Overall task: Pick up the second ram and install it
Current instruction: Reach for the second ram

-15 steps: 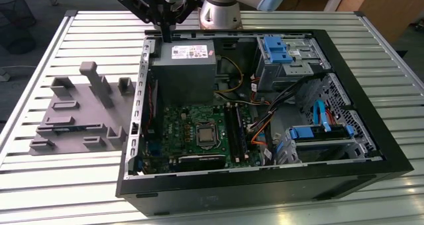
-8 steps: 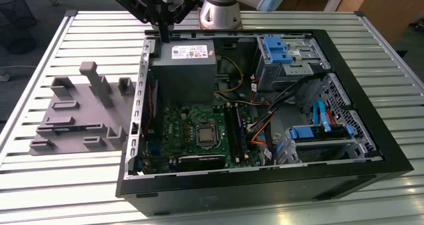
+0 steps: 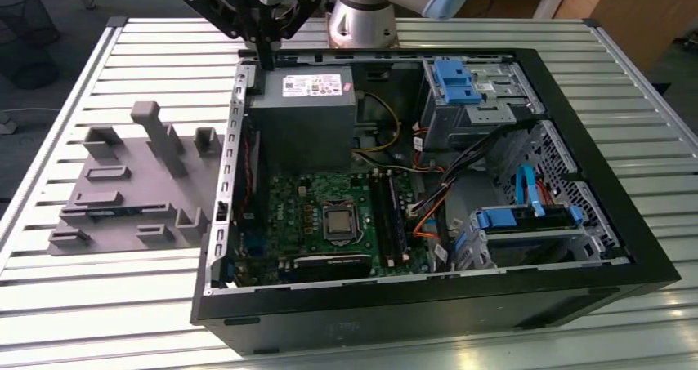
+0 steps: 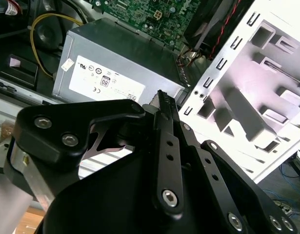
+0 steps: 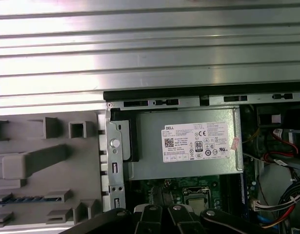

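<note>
Your gripper [image 4: 162,96] is pinched shut w/ nothing in it, over the PC case's [image 3: 436,309] corner by the power box [image 3: 300,121]. The second ram [image 5: 23,199] waits in a slot near the gray holder's [image 3: 163,141] edge, prob. so it's easy to grab.

second ram [image 5: 23,199] blue | motherboard [image 3: 310,215] green | power supply [image 3: 300,133] grey | case [image 3: 436,313] black | table [image 3: 131,305] ribbed silver

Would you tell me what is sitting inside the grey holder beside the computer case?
In the first wrist view, a blue ram sits in one slot of the holder. The slot walls cover everything below the edge of the ram facing the camera.
</note>
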### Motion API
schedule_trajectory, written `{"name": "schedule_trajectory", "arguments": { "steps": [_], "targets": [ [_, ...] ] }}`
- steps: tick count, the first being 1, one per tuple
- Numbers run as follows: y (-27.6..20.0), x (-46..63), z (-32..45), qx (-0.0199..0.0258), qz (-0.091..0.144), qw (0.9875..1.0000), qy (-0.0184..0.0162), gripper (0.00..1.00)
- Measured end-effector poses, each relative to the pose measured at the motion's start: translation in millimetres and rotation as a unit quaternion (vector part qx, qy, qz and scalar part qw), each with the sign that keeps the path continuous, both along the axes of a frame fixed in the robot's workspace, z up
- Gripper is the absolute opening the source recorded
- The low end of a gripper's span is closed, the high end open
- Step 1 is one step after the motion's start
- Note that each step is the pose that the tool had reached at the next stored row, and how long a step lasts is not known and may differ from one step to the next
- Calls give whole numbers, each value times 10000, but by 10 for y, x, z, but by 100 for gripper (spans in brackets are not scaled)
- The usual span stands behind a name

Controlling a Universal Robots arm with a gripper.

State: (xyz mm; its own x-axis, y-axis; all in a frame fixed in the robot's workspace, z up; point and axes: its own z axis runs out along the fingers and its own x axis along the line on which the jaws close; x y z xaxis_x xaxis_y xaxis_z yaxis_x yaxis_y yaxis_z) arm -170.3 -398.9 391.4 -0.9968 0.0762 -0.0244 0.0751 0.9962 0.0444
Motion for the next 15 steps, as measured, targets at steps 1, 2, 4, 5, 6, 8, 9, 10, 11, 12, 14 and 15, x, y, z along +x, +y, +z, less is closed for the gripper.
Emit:
{"name": "schedule_trajectory", "arguments": {
  "steps": [1,2,4,5,6,8,9,10,11,12,14,15],
  "targets": [
    [0,-8,0,0,0,10000,0,11],
    [0,-17,0,0,0,10000,0,11],
    [0,-40,0,-1,0,10000,0,11],
    [0,-54,0,0,0,10000,0,11],
    [0,-70,0,0,0,10000,0,11],
    [0,-108,-1,0,0,10000,0,11],
    [0,-129,-1,0,0,10000,0,11],
    [0,-154,-2,0,0,10000,0,11],
    [0,-177,-2,0,0,10000,0,11],
    [-1,-197,-3,0,0,10000,0,11],
    [-18,-233,-8,0,0,10000,0,11],
    [-32,-250,-11,0,0,10000,0,11]
  ]
}}
